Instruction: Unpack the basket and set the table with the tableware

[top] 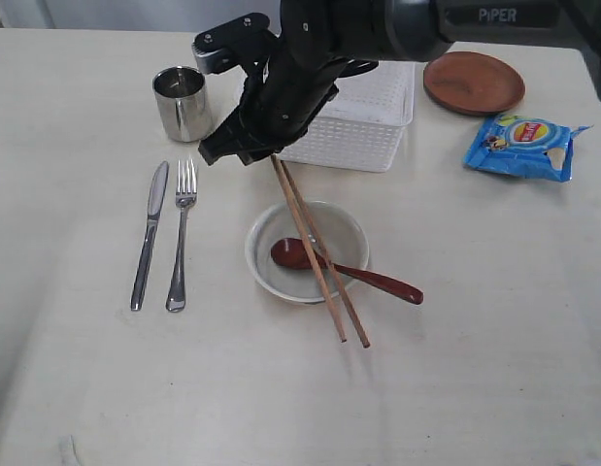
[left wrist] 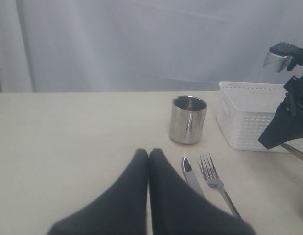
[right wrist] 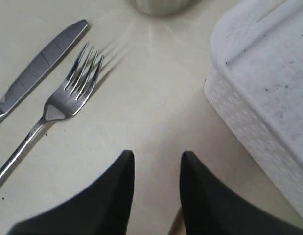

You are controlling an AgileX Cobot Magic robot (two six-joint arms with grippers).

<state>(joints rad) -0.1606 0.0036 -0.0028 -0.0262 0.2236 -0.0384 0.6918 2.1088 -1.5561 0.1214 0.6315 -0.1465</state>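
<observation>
Two wooden chopsticks (top: pixel 319 262) lie across the off-white bowl (top: pixel 259 239), which also holds the red-brown wooden spoon (top: pixel 378 282). Their far ends sit just below my right gripper (top: pixel 237 148), which hangs in front of the white basket (top: pixel 368 126). Its jaws stand open over bare table (right wrist: pixel 156 156), gripping nothing. The steel knife (top: pixel 150 233) and fork (top: pixel 181 233) lie side by side left of the bowl, with the steel cup (top: pixel 181 102) behind them. My left gripper (left wrist: pixel 149 152) is shut and empty, well above the table beside the knife (left wrist: pixel 192 176).
The brown plate (top: pixel 473 82) rests at the back right, and a blue chip bag (top: pixel 523 146) lies in front of it. The right arm reaches in from the top right across the basket. The basket (right wrist: pixel 264 83) stands close beside my right gripper.
</observation>
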